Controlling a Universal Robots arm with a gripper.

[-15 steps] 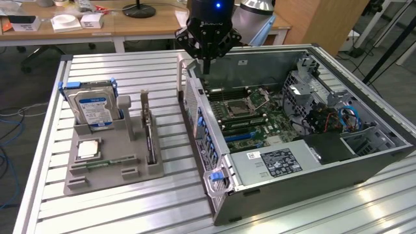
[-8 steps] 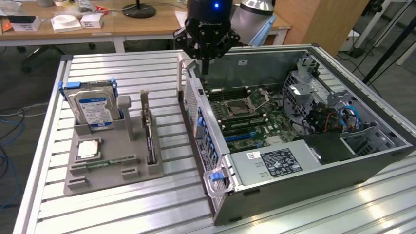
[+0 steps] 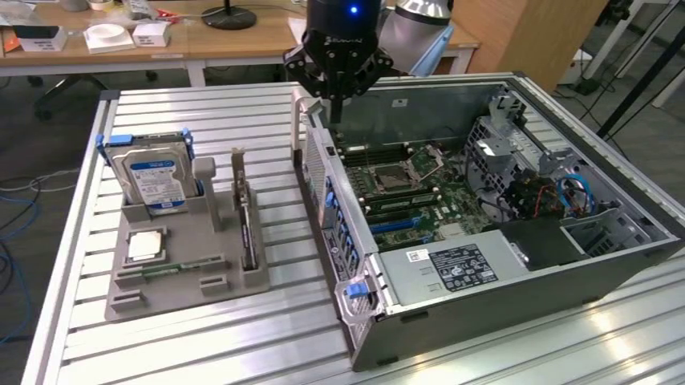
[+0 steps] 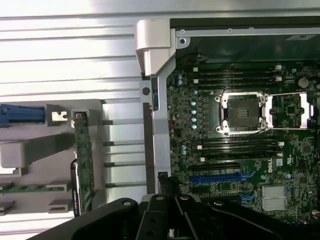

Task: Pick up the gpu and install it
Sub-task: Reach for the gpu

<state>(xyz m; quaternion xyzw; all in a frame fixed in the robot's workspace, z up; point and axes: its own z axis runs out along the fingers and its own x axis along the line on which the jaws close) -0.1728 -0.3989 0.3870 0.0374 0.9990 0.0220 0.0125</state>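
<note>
Because the gpu (image 3: 247, 224) stands on edge in a slot of the grey holder (image 3: 172, 293), its upper edge is free for a grasp from above. In the exterior view it sits at about 7 o'clock from the fingers (image 3: 334, 103), well apart. The fingers are pressed together on nothing and hang over the rim of the open computer case (image 3: 482, 293). A hard drive (image 3: 159, 178) stands near the gpu's 9 o'clock, and the case wall rises at its 3 o'clock.
</note>
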